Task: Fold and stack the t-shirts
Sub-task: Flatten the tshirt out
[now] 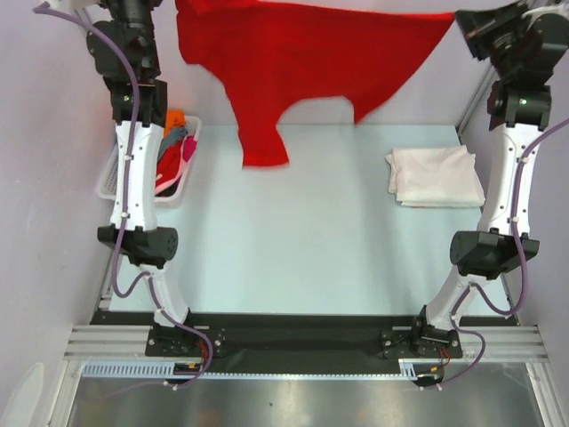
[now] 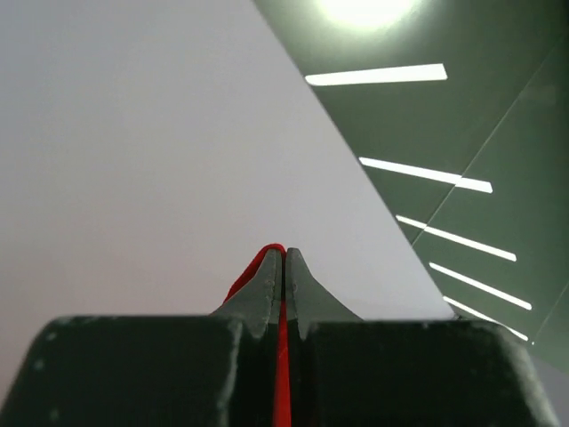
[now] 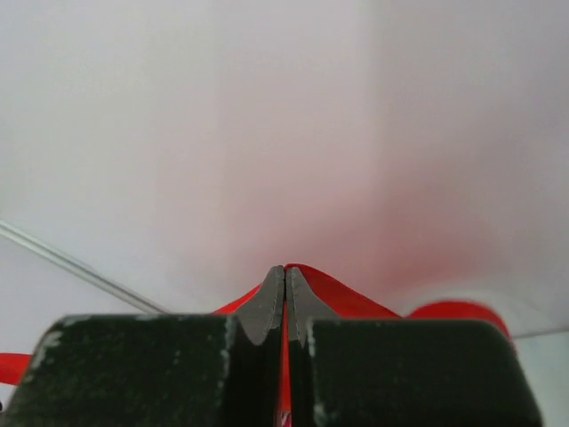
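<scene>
A plain bright red t-shirt (image 1: 293,62) hangs spread high above the far side of the table, held by its top edge between both arms. My left gripper (image 2: 284,253) is shut on the shirt's left corner; red cloth (image 2: 283,356) shows between its fingers. My right gripper (image 3: 285,271) is shut on the right corner, with red cloth (image 3: 356,298) beside its fingers. In the top view my left gripper is at the upper edge, out of sight. A folded cream-white t-shirt (image 1: 436,176) lies on the table at the right. Orange, grey-teal and pink-trimmed red shirts (image 1: 174,147) sit in the basket.
A white plastic mesh basket (image 1: 111,178) stands at the table's left edge beside the left arm. White walls close in the left and back sides. The arm bases are bolted on a black rail (image 1: 302,334) at the near edge.
</scene>
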`<action>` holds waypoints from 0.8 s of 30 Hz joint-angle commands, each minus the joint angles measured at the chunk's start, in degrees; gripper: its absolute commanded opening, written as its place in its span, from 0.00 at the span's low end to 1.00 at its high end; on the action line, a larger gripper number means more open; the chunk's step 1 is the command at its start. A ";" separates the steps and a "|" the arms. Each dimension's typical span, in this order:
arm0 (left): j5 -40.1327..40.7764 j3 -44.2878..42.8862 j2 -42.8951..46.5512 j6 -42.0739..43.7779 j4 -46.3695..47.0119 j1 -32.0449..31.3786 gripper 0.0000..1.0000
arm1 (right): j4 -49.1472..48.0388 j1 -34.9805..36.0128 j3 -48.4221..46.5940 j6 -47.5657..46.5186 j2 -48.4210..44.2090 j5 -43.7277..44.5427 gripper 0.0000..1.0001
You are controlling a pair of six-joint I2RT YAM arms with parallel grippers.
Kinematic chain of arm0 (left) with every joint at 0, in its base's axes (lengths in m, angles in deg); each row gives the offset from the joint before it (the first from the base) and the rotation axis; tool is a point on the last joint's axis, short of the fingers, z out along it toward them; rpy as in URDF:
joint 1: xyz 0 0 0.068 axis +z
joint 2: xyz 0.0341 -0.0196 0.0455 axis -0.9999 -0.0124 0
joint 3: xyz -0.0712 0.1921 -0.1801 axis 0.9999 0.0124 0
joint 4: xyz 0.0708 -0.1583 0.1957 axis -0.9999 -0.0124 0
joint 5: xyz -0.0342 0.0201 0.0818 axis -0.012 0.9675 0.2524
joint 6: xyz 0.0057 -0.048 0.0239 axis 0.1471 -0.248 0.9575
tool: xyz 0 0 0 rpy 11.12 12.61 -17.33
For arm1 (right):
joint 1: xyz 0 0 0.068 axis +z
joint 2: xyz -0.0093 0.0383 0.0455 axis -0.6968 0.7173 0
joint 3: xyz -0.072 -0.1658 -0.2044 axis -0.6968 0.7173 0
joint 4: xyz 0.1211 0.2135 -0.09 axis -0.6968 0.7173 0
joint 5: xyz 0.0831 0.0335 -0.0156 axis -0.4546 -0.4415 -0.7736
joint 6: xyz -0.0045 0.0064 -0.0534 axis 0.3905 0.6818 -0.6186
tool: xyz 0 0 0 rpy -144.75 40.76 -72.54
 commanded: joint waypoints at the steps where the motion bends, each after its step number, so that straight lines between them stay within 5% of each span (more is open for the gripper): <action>1: 3.55 8.73 3.61 -0.74 11.66 0.98 0.00 | -4.06 -1.56 -2.19 4.67 2.83 -4.85 0.00; 5: -3.02 10.42 -0.43 1.63 8.96 1.95 0.00 | -16.14 -2.09 11.67 8.26 2.22 -10.39 0.00; 9: -8.22 31.17 6.05 2.50 13.69 2.21 0.00 | -25.07 -1.91 26.10 10.22 2.04 -15.76 0.00; 15: 5.56 57.20 24.86 18.93 8.34 -2.79 0.00 | -33.49 -1.74 52.02 8.98 -1.12 -15.86 0.00; 24: 11.11 96.87 44.12 15.26 14.14 -5.08 0.00 | -33.95 -0.15 71.62 2.40 -2.96 -14.54 0.00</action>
